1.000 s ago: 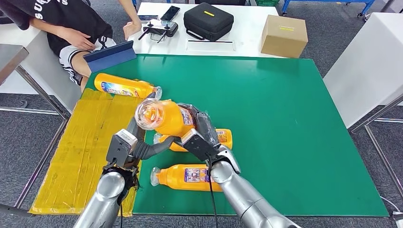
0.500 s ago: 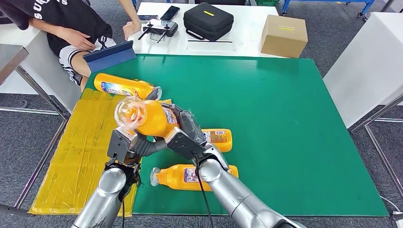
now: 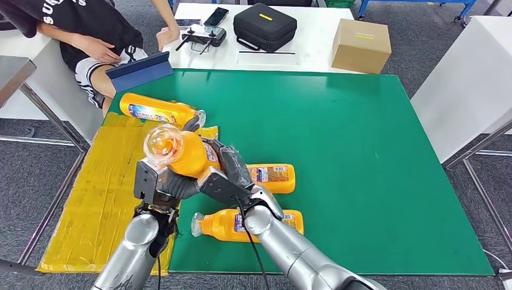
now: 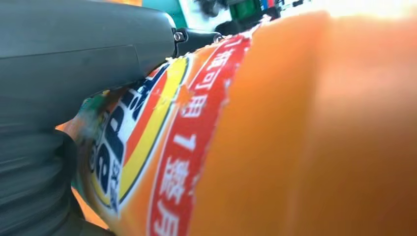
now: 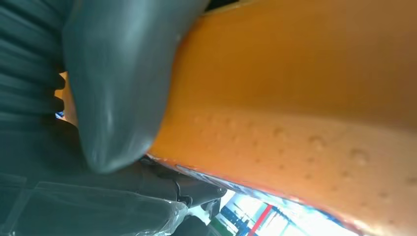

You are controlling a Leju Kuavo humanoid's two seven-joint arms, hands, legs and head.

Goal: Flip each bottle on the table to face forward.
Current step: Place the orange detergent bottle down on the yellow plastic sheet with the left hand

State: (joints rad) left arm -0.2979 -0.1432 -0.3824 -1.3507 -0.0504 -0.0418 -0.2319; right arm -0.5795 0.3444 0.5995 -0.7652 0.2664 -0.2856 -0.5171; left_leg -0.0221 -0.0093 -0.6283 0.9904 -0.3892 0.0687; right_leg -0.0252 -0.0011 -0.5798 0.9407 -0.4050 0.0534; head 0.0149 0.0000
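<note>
Both of my hands hold one orange bottle [image 3: 188,154] tilted up above the left part of the green table [image 3: 362,157], its clear cap [image 3: 162,144] toward me. My left hand [image 3: 164,185] grips it from below; my right hand [image 3: 228,175] wraps its labelled side. The left wrist view has the bottle's label [image 4: 162,147] pressed close against the thumb [image 4: 88,59]. The right wrist view has a thumb [image 5: 118,83] lying on the orange body [image 5: 305,98]. Three more orange bottles lie flat: back left [image 3: 156,110], middle [image 3: 273,176], near front [image 3: 241,225].
A yellow taped sheet [image 3: 102,193] covers the table's left edge. A person [image 3: 90,36] sits at the back left beside a blue tablet [image 3: 140,70]. The white table behind carries a black case [image 3: 264,25], a cardboard box [image 3: 361,45] and a controller [image 3: 202,37].
My right hand has swung the held bottle to the left, uncovering more of the middle bottle. The three lying bottles have not moved.
</note>
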